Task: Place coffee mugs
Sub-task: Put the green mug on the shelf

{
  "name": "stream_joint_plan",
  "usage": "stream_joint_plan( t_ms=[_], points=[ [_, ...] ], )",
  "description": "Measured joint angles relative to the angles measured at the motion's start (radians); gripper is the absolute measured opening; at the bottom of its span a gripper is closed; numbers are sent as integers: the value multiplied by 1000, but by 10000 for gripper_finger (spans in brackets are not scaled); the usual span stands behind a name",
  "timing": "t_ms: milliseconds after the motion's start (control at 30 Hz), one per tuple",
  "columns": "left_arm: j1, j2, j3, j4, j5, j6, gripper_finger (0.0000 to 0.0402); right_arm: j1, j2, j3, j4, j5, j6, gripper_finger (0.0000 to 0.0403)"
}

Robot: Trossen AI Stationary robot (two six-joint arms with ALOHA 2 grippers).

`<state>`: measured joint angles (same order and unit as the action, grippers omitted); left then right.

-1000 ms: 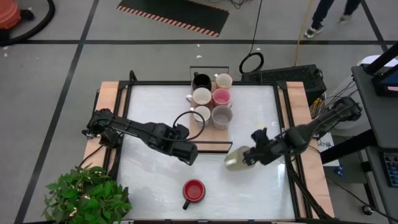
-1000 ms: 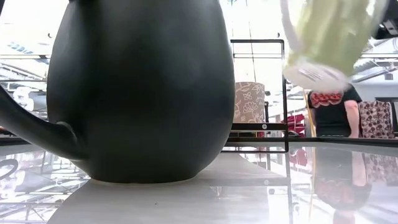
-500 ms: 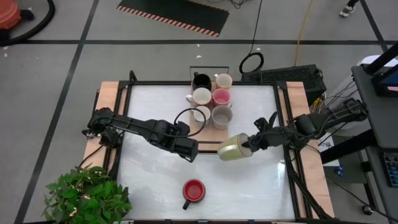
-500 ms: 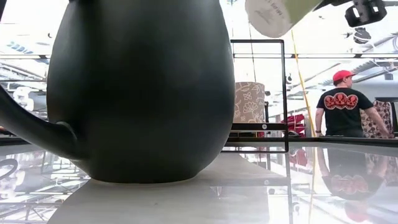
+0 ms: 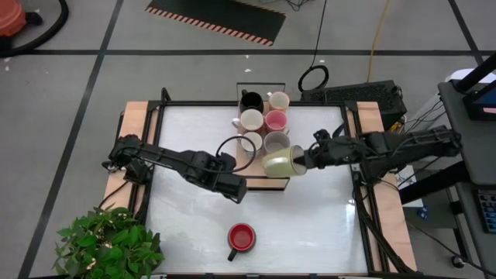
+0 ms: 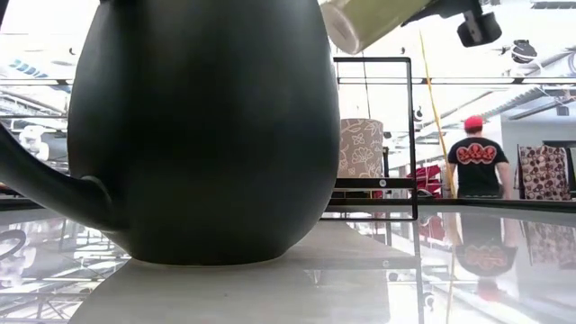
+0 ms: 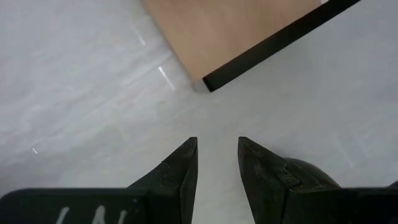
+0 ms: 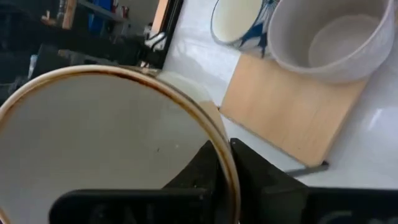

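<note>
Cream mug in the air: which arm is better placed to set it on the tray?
Right. Its gripper already holds the cream mug by the rim above the tray's near end. The left gripper hangs empty above the table beside the tray.

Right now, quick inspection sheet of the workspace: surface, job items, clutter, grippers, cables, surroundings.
Surface: glossy white tabletop, wood side strips.
Job's things: six ceramic mugs on the light-wood tray: black mug, pink mug, grey mug, three cream. Red mug alone on the tabletop. Cream mug is carried tilted above the tray's near end.
Clutter: nothing seen.
Grippers: right gripper pinches the carried mug's rim; left gripper slightly open, empty, in the air by the tray's corner.
Cables: coiled black cable on the floor beyond the table.
Surroundings: green potted plant; person in a red cap far behind.
</note>
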<state>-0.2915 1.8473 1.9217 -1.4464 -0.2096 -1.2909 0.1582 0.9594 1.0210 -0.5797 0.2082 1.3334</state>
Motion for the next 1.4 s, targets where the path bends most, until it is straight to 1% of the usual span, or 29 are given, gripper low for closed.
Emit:
stream_joint_plan(
  t_ms=[100,300,433,567,733,1000,1233,1400],
  points=[
    [-1,0,0,0,0,-1,118,-34,0,0,0,-29,-26,15],
    [-1,0,0,0,0,3,118,-90,9,0,-8,-28,-68,14],
    [-1,0,0,0,0,7,118,-112,35,0,-9,-27,-84,17],
    [-1,0,0,0,0,7,118,-114,69,0,-10,-56,-95,17],
    [-1,0,0,0,0,6,118,-113,111,0,-10,-66,-97,19],
    [-1,0,0,-1,0,11,118,-118,174,0,-8,-53,-98,19],
    [0,0,0,-1,0,39,118,-121,239,0,28,-106,-97,20],
    [0,0,0,-1,0,31,118,-121,266,0,28,-113,-90,20]
  ],
)
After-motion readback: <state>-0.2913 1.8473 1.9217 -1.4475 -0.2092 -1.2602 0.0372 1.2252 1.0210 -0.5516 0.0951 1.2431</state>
